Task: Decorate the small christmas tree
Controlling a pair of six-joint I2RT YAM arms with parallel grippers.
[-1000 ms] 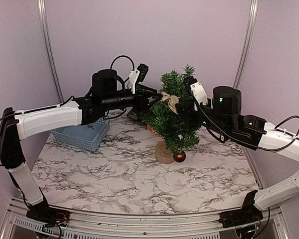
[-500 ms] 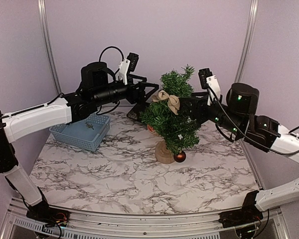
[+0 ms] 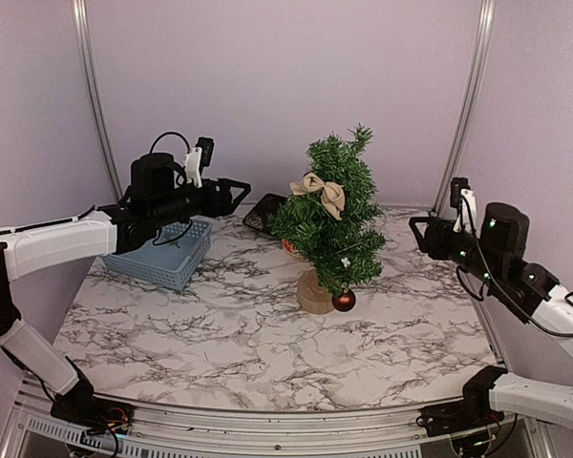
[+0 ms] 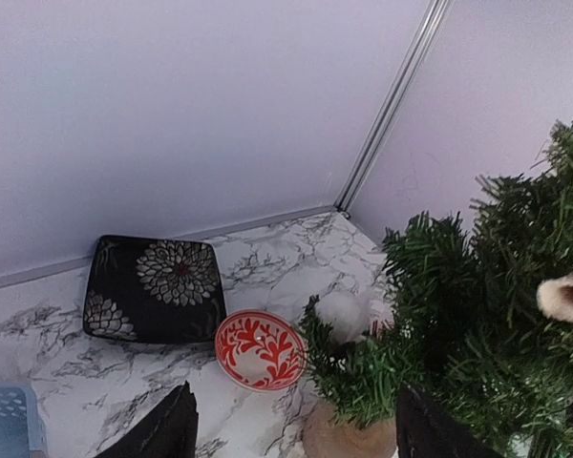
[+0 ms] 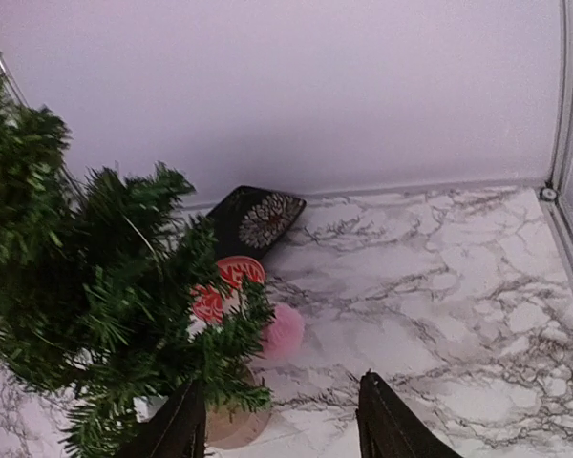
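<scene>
The small christmas tree (image 3: 332, 224) stands upright mid-table on its tan stump (image 3: 314, 294). A beige bow (image 3: 321, 192) sits on its upper left branches, and a brown-red ball (image 3: 344, 301) hangs low beside the stump. A white pom-pom (image 4: 344, 315) and a pink pom-pom (image 5: 283, 331) show among the lower branches. My left gripper (image 3: 237, 189) hovers left of the tree, open and empty, well apart from it. My right gripper (image 3: 418, 229) hovers to the tree's right, also open and empty. Between the left wrist view's dark fingertips (image 4: 169, 434) I see table, tree, a white pom-pom and the red-patterned bowl.
A blue basket (image 3: 162, 258) sits at the left, under my left arm. A black flowered plate (image 3: 265, 212) and a red-patterned bowl (image 4: 260, 350) lie behind the tree. Metal frame posts (image 3: 470, 95) and lilac walls close in the back and sides.
Both arms have drawn back from the tree, the left leftward and the right rightward. Both sets of jaws have opened. The bow stays on the branches.
</scene>
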